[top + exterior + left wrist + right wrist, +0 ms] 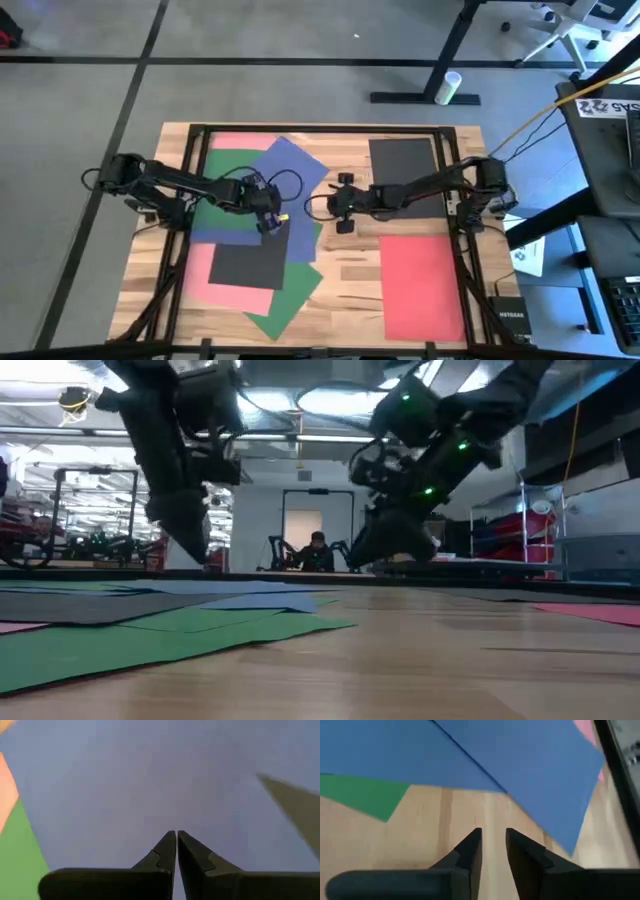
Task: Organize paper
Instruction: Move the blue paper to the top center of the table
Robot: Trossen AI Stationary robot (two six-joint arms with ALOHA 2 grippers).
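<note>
- My left gripper (272,222) is down over the jumbled pile on the left half of the wooden table (350,270), right above a blue sheet (285,165), close to the top edge of the black sheet (248,263) lying on the pile.
- In the left wrist view my left fingertips (170,845) are pressed together, nearly touching, with only blue paper (150,780) beneath them; whether they pinch any paper between them, I cannot tell.
- Green paper (17,855) and a strip of pink (6,790) show at the edge of that same view.
- My right gripper (343,203) is out over the middle of the table, just beside the pile's right edge, over bare wood.
- In the right wrist view my right fingers (470,851) stand slightly apart, a narrow gap of wood grain between them, holding nothing.
- Ahead of them lie two overlapping blue sheets (535,775) and a corner of green (370,795).
- The pile itself: pink sheets (238,142) at the far and near ends, green (290,300) poking out toward the near edge, blue and black on top.
- On the right side a second black sheet (402,160) lies flat by the far edge and a red sheet (422,287) flat by the near edge, apart from each other.
- From table height, blue, green and dark sheets (150,625) spread flat on the left.
</note>
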